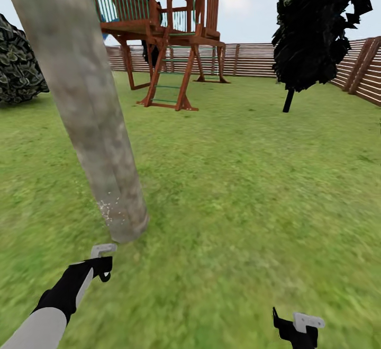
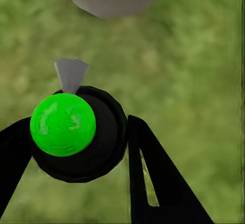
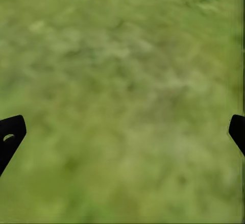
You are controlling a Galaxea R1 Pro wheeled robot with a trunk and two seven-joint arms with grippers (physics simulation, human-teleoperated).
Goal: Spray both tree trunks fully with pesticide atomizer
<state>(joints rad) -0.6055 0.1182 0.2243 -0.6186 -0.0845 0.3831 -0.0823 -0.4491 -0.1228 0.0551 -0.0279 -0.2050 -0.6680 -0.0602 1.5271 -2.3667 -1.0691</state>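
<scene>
Left jaws grip the pesticide atomizer [image 2: 76,132] near the tree trunk [image 1: 84,110]; right jaws gape wide.

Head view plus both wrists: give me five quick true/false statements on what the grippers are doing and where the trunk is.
1. The left gripper is shut on the sprayer. True.
2. The right gripper holds a second sprayer. False: its fingers stand wide apart with just lawn between them.
3. The tree trunk stands right ahead of the left gripper. True: its base is just beyond the sprayer's nozzle.
4. The trunk is speckled white from base to top. False: pale specks show only in a small patch near its base.
5. A wooden play tower stands beyond the trunk, before the fence. True.
</scene>
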